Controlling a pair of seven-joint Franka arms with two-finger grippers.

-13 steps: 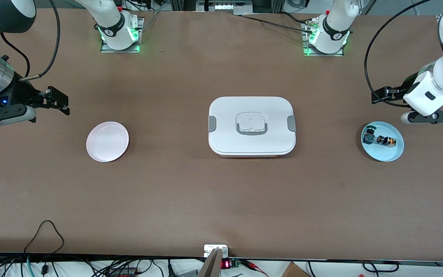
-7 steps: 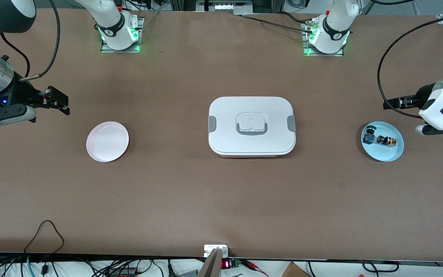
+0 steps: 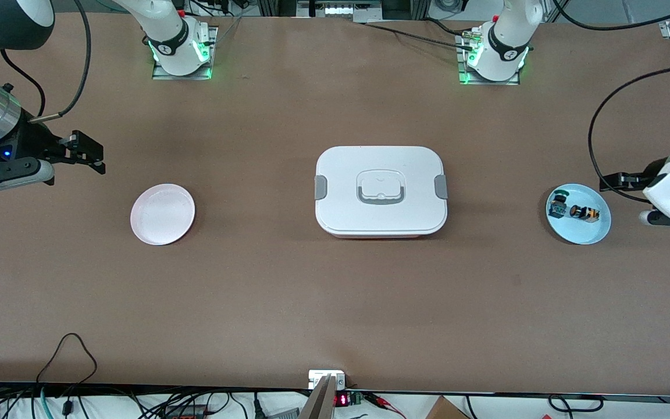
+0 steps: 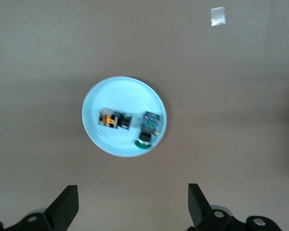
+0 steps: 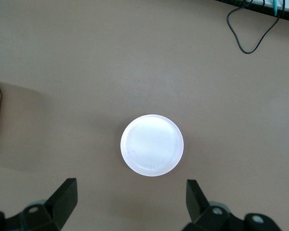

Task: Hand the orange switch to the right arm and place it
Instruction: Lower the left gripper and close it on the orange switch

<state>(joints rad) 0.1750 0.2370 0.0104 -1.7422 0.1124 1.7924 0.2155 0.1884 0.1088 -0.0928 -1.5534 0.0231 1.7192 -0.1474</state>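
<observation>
Counting across the table from the right arm's end: one right gripper, fingers spread wide and holding nothing, waiting over bare table; one pink plate; one white lidded box; one blue plate carrying two switches, a blue-green switch and the orange switch; one left gripper, wide open and empty, in the air just beside that plate, clear of the orange switch.

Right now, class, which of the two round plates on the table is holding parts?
The pale blue plate at the left arm's end: the orange switch and a blue-green switch lie in it. The pink-white plate holds nothing.
</observation>
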